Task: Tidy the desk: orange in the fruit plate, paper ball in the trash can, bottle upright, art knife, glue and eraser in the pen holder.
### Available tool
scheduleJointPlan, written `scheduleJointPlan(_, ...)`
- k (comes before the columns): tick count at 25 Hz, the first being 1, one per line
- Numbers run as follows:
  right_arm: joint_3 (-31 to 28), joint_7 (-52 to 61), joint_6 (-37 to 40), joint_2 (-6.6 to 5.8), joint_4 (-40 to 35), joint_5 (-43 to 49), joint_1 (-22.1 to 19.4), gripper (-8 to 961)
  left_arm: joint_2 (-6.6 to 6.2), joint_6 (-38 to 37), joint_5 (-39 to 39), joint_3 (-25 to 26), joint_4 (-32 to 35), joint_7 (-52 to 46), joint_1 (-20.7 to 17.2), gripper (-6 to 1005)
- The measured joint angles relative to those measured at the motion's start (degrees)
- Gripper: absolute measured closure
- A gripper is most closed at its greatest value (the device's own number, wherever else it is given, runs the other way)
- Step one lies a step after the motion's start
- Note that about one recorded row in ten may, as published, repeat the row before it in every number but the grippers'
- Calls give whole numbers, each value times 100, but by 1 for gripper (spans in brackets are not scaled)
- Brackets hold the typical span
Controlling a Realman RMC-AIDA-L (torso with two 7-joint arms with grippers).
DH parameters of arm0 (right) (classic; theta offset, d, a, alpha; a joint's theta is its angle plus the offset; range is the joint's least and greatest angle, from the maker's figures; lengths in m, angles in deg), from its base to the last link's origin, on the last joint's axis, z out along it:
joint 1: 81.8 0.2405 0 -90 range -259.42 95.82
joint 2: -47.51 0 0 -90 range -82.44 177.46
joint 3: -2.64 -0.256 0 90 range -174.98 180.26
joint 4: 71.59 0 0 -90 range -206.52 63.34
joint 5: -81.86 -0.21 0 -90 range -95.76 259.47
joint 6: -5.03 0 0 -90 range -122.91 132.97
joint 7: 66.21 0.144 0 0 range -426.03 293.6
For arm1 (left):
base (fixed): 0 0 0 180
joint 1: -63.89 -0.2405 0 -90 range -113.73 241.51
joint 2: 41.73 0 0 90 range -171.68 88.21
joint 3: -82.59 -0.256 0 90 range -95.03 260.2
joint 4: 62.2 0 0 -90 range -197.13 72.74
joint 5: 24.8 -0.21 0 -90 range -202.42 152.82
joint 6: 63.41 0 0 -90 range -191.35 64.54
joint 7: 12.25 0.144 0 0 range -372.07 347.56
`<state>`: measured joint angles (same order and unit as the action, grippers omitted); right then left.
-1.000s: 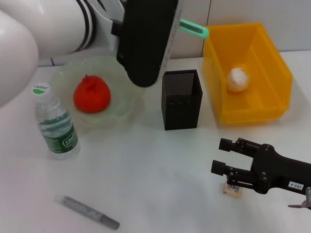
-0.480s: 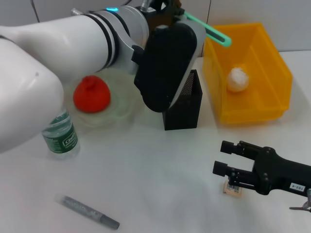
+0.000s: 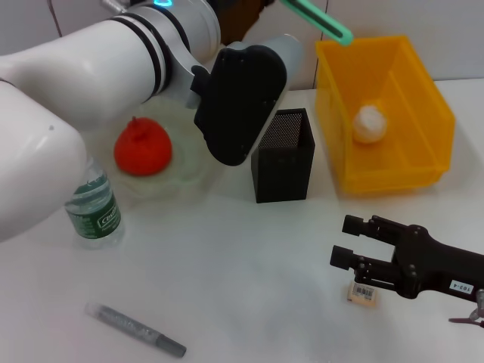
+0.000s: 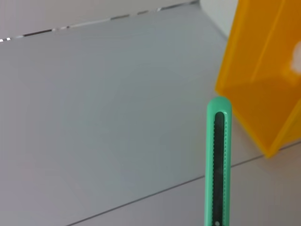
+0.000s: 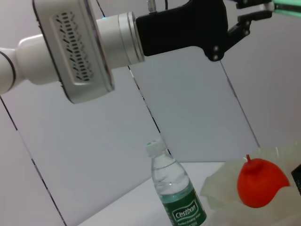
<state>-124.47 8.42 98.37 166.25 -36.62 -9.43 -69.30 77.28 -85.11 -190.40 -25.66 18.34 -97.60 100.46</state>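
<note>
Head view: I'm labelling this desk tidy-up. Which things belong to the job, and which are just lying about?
Job: orange, fruit plate, paper ball, trash can, bottle, art knife held high by left gripper, glue, eraser by right gripper, pen holder.
Lying about: nothing I can see; only the table.

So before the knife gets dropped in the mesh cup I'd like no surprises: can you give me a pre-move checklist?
1. Art knife held by left gripper: ok.
2. Knife above the pen holder: not ok, it is high and behind it, near the trash can.
3. Pen holder upright, mouth unobstructed: ok.
4. Right gripper away from holder, open beside the eraser: ok.
5. Blade retracted: cannot tell.
</note>
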Motion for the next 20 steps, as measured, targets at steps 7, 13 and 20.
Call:
scheduleJointPlan(7,3,1,7,-7,-19,0,46,192,13,770,1,50,-639,635,128,872)
scheduleJointPlan(13,2,-23,-4,-2,-51,0,81,192,16,961,2,-1,-779,943,123,871)
scheduleJointPlan(20,2,-30,-32,0,-53,2,111,192,17,1332,2,-115,-1160,1349,79,870)
